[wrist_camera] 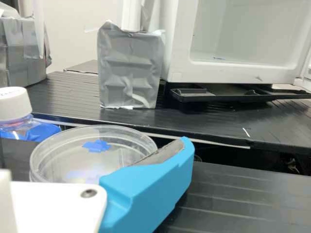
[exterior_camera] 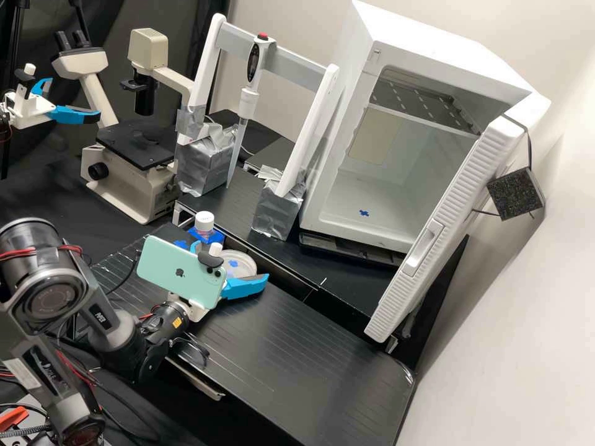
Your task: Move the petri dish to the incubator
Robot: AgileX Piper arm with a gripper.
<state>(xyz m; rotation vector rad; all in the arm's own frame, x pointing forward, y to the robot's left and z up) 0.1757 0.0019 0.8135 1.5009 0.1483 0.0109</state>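
Petri dish [exterior_camera: 245, 267], clear, round, blue mark on it, is right at your gripper [exterior_camera: 245, 287], over the near bench [exterior_camera: 279, 347] by its far edge, outside the incubator [exterior_camera: 434, 37]. Whether your gripper is pinching the dish or just around it, you can't tell from these views. Just beside the dish you've got a bottle [exterior_camera: 204, 220], white cap, blue holder round it. Phone [exterior_camera: 167, 266] sits on your arm, back showing. On the raised bench [exterior_camera: 217, 217] behind: pipette [exterior_camera: 246, 99] hanging upright-ish from a white stand [exterior_camera: 297, 59], feet wrapped in silver tape. Incubator's to one side of that, door [exterior_camera: 446, 204] open, shelf [exterior_camera: 421, 102] up inside, blue mark on its floor. Microscope [exterior_camera: 118, 179] on the stand's other side.
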